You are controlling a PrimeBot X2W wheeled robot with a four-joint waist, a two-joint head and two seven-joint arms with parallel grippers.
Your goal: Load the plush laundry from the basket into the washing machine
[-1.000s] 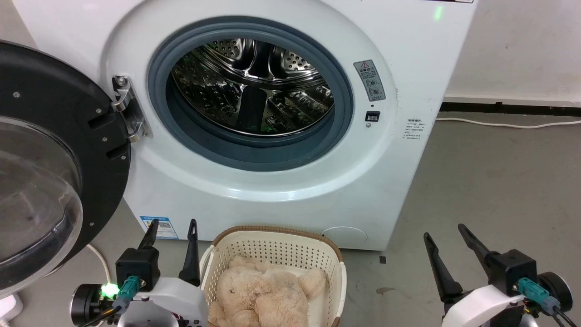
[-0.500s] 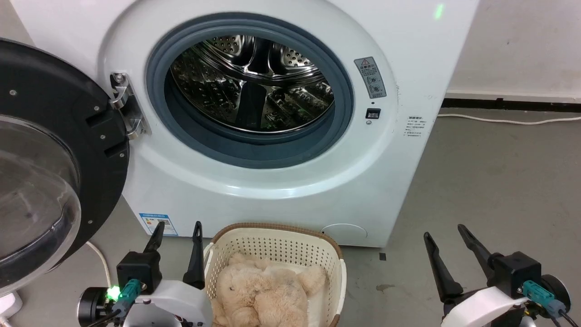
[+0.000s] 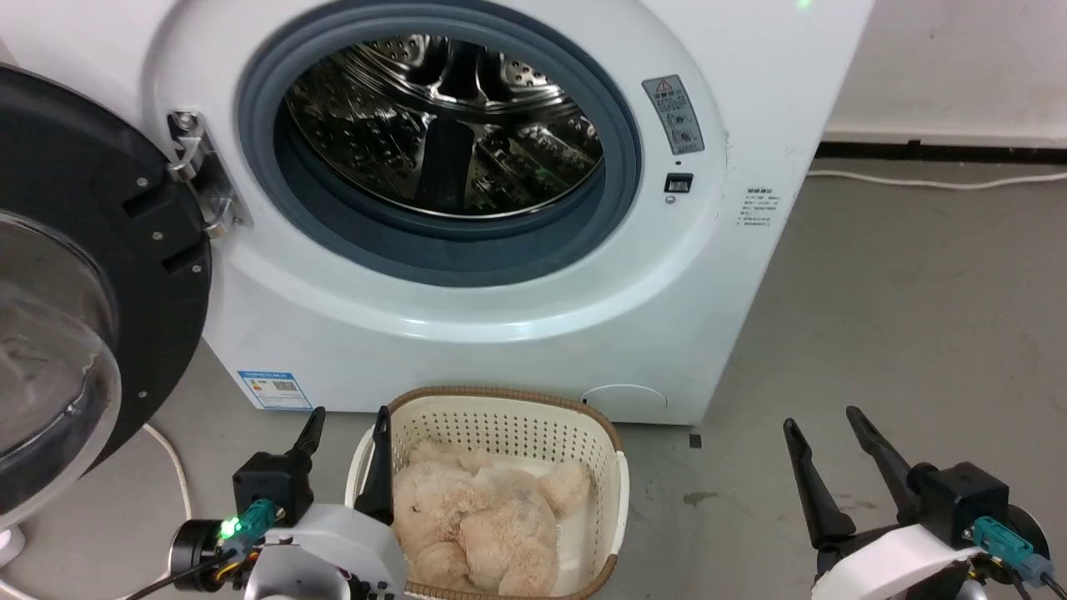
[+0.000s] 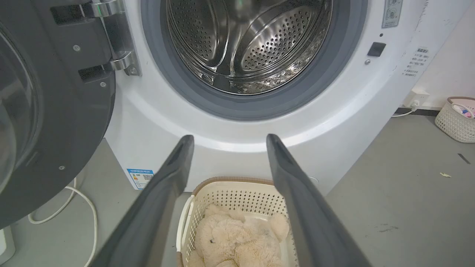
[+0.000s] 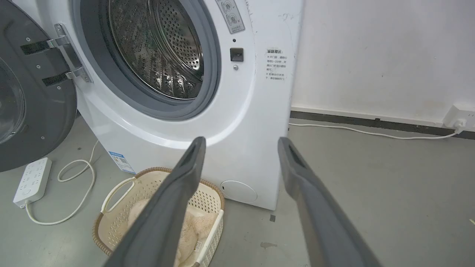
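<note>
Sitting in the laundry basket: cream teddy bear, curled up, covering most of the bottom. Basket is on the grey floor right in front of the washing machine, just below the opening. Round door hangs wide open on the robot's left, steel drum exposed behind the grey seal. Left gripper is spread wide with nothing between the fingers, moving lower at the basket's left edge. From the head camera its inner finger overlaps the rim there; can't tell if it touches. Left wrist camera frames the bear between both fingers. Right gripper is also spread and holding nothing, over bare floor well right of the basket. Power strip and a looped white cable lie on the floor under the door. Small second basket sits far right by the wall.
</note>
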